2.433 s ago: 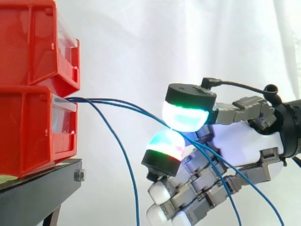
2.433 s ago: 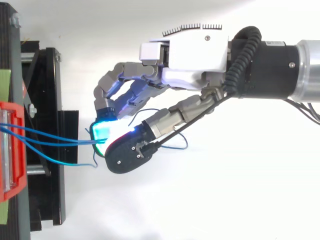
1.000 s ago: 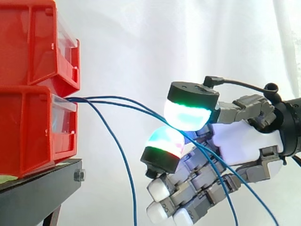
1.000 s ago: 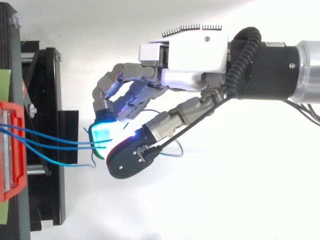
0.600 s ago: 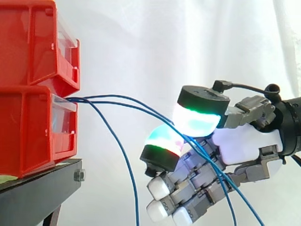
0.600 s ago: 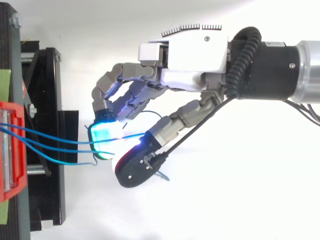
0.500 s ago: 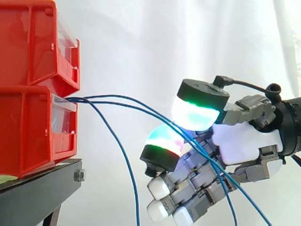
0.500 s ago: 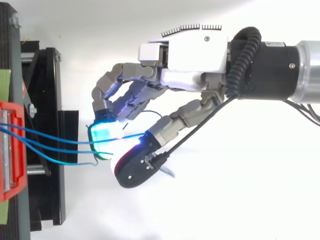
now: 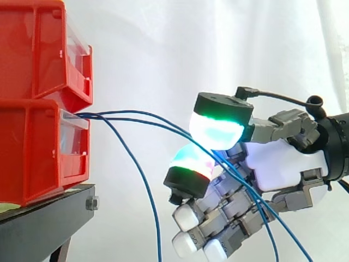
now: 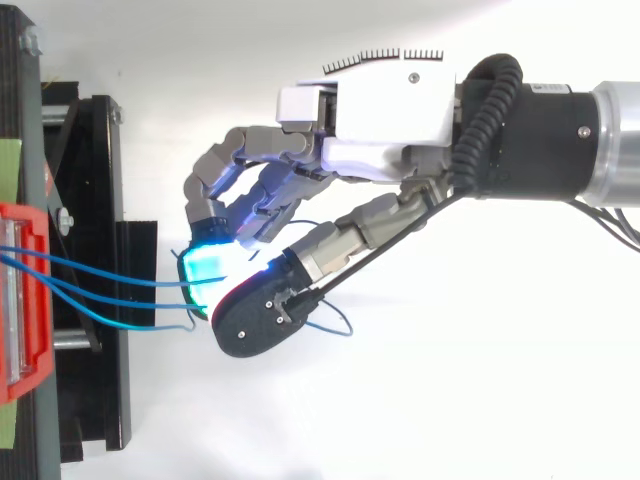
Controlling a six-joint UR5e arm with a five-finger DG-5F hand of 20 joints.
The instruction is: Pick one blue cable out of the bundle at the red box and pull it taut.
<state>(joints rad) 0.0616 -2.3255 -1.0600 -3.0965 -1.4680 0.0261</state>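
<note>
The hand [image 9: 283,164] pinches the blue cable [image 9: 131,113] between two glowing pads; the cable arches up toward the red box [image 9: 38,147], so tautening it means drawing straight away.

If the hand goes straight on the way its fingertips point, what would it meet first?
Probably the front of the lower red bin, beyond the blue cables the hand pinches; depth is unclear.

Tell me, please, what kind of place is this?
Probably a robot lab or test bench: a white curtain as backdrop, stacked red bins on a black stand, and a robot hand pinching blue cables.
</note>
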